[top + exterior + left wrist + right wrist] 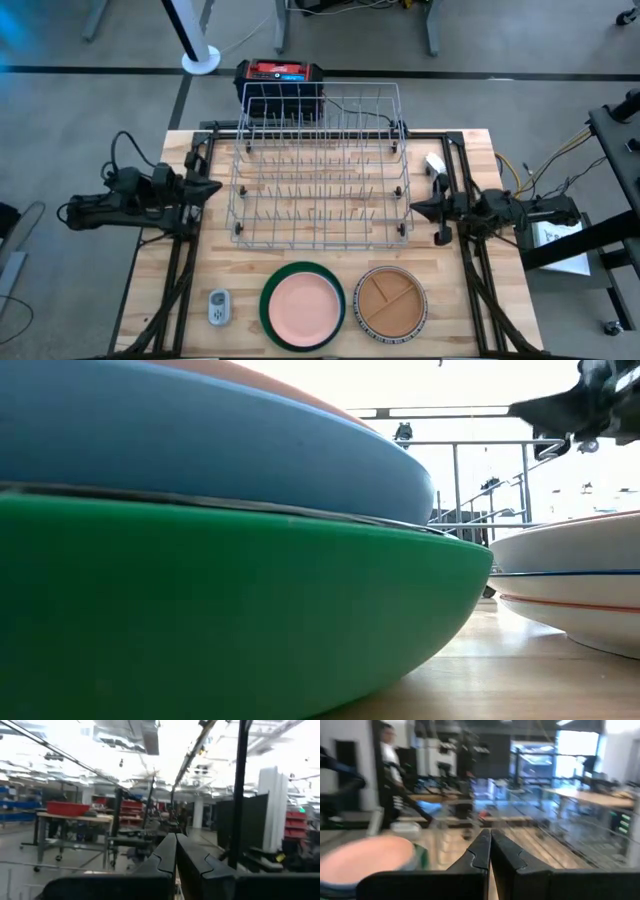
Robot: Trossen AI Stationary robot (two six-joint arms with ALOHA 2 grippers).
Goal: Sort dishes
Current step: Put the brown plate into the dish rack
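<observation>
Two stacks of dishes rest on the table near its front edge. In one, a pink plate [303,304] lies on a blue dish [200,440], which sits in a large green bowl [220,610]. In the other, a tan plate [390,300] lies in a white striped bowl [585,595]. My left gripper [212,187] hovers shut at the table's left side, beside the wire rack. My right gripper [418,208] hovers shut at the right side, pointing toward the rack. Each wrist view shows its fingers [175,852] [490,847] pressed together with nothing between them.
A silver wire rack [320,170] fills the table's middle and far part between both arms. A small grey gadget [218,307] lies left of the green bowl. A red and black box [280,75] stands behind the rack. Bare wood shows at both front corners.
</observation>
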